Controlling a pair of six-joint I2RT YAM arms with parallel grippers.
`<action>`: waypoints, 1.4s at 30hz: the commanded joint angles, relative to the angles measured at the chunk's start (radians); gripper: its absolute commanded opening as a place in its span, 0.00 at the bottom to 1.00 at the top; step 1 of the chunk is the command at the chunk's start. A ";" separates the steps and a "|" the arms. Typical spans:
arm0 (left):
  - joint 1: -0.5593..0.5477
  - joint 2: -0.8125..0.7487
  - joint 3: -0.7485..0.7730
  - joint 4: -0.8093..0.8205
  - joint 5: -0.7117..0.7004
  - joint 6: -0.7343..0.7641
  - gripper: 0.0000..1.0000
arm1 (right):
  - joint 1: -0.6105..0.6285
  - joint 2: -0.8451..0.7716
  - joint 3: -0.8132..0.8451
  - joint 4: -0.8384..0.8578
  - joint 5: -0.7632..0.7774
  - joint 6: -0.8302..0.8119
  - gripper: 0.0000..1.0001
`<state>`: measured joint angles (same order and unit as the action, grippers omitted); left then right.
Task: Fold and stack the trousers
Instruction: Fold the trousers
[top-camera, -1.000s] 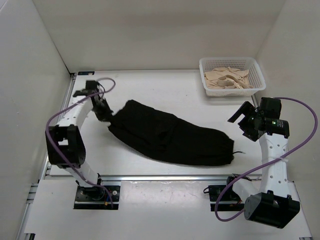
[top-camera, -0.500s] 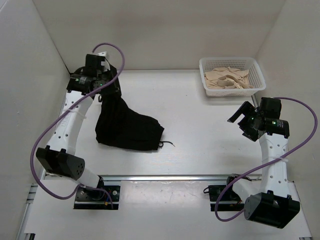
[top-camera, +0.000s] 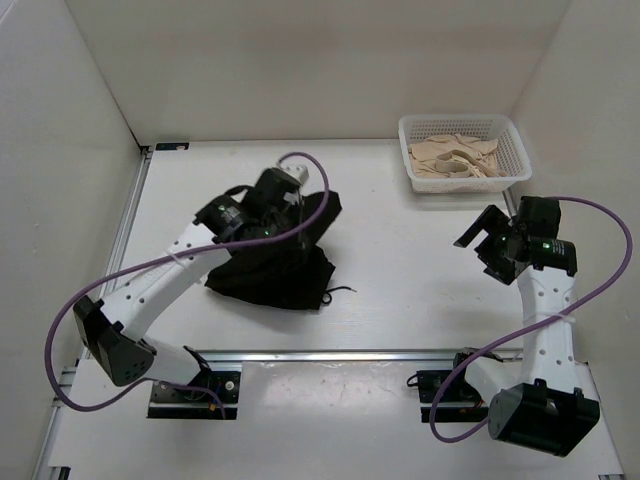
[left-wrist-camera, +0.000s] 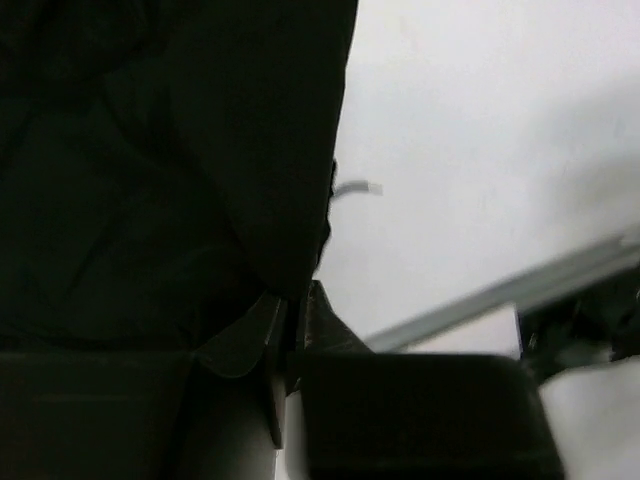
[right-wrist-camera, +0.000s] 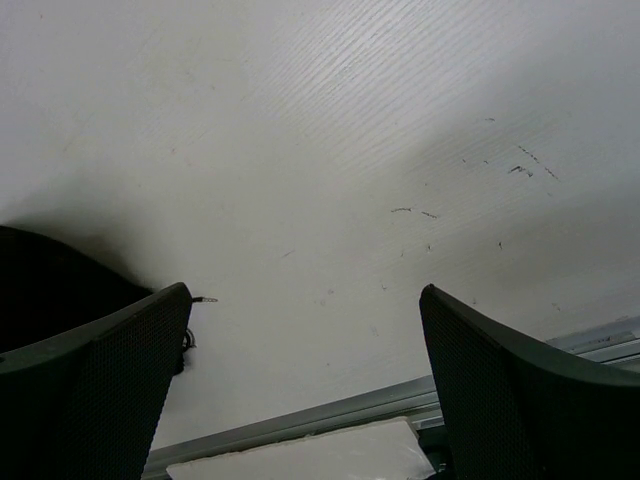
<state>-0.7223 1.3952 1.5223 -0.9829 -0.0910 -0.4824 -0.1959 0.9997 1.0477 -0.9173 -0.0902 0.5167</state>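
Observation:
The black trousers (top-camera: 285, 270) lie bunched at the left middle of the table, with one part lifted up to the right. My left gripper (top-camera: 318, 215) is shut on that lifted edge and holds it above the pile. In the left wrist view the black trousers (left-wrist-camera: 150, 170) fill the left side and the closed gripper (left-wrist-camera: 292, 305) pinches the cloth edge. A thin drawstring end (top-camera: 340, 289) sticks out at the pile's right. My right gripper (top-camera: 488, 243) is open and empty, hovering above the table at the right; its wrist view shows its wide-apart fingers (right-wrist-camera: 110, 350).
A white basket (top-camera: 510, 135) holding beige cloth (top-camera: 455, 158) stands at the back right. White walls enclose the table on three sides. A metal rail (top-camera: 350, 354) runs along the near edge.
My left gripper has carried the held trouser end from the back left across to the right over the pile, and the trousers have gathered into a shorter heap. The right arm has not moved.

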 joint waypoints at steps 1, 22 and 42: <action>-0.086 -0.019 -0.079 0.010 -0.001 -0.119 0.40 | 0.004 0.000 -0.008 0.018 -0.010 -0.010 1.00; 0.437 -0.047 -0.226 -0.077 0.025 -0.001 0.62 | 0.705 0.433 0.057 0.288 -0.272 0.089 0.99; 0.689 0.114 -0.631 0.147 0.369 -0.091 0.10 | 0.945 0.685 0.172 0.250 -0.048 0.074 0.00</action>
<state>-0.0109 1.5398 0.9226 -0.8696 0.2008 -0.5411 0.8059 1.7390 1.1801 -0.5686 -0.2707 0.6582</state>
